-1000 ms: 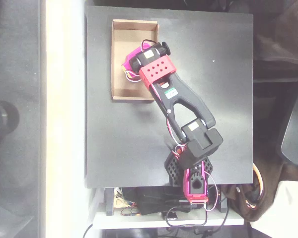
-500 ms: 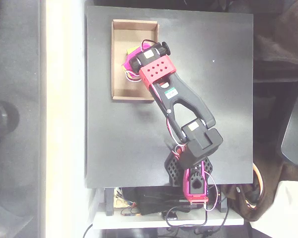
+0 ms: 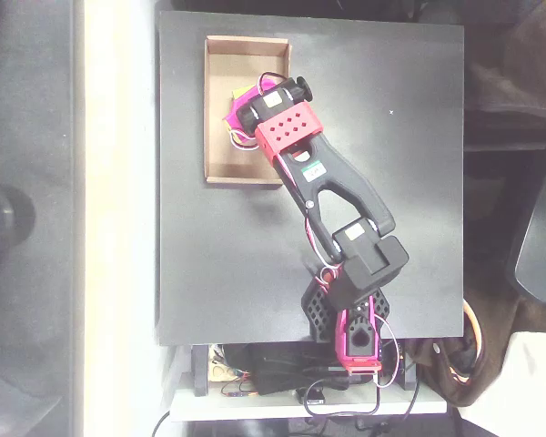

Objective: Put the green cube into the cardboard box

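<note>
- My gripper (image 3: pixel 235 107) is hanging over the middle of the cardboard box (image 3: pixel 220 155) in the overhead view. The wrist is tipped down into it, which I read as the drop-off pose.
- There's a small yellow-green patch right at the magenta tip, about where the jaws end. Honestly I can't tell if that's the green cube (image 3: pixel 240 92) or just the coloured bit of the tip itself. The wrist housing sits on top of nearly everything there.
- So jaw opening: can't tell from up here. Whether it's holding anything: same, can't tell.
- If that patch is the cube, it's inside the box walls, roughly mid-box and a bit toward the left wall, either held or let go, I can't tell which.
- The box sits near the top-left corner of the black table (image 3: pixel 391 182), long side running away from the arm's base. My guess is that's deliberate, since the arm can reach it without stretching out fully.
- Writing: there's a little white-and-green sticker (image 3: pixel 316 169) on the forearm, far too small to read. No brand visible on the box either.
</note>
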### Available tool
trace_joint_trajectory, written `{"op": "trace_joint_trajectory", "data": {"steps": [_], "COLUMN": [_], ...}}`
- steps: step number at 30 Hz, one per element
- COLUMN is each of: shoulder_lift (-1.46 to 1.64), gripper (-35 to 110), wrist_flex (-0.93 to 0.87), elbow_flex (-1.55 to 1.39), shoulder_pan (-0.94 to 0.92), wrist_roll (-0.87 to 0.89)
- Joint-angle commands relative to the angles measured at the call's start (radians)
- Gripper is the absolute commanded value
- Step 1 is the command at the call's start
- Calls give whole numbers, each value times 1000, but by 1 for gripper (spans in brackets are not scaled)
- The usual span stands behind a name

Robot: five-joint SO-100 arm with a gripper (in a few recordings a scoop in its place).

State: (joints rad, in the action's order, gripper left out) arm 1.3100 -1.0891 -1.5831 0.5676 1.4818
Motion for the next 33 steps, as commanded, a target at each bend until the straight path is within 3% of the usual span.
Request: {"op": "trace_joint_trajectory", "data": {"steps": [1,26,33], "shoulder_lift": [110,830,994], "gripper": [33,33,33], "wrist_flex": [-9,-9,-9], "elbow_flex": [23,23,21], "shoulder_pan": [18,-5,-94], "wrist_roll": [11,11,11]}}
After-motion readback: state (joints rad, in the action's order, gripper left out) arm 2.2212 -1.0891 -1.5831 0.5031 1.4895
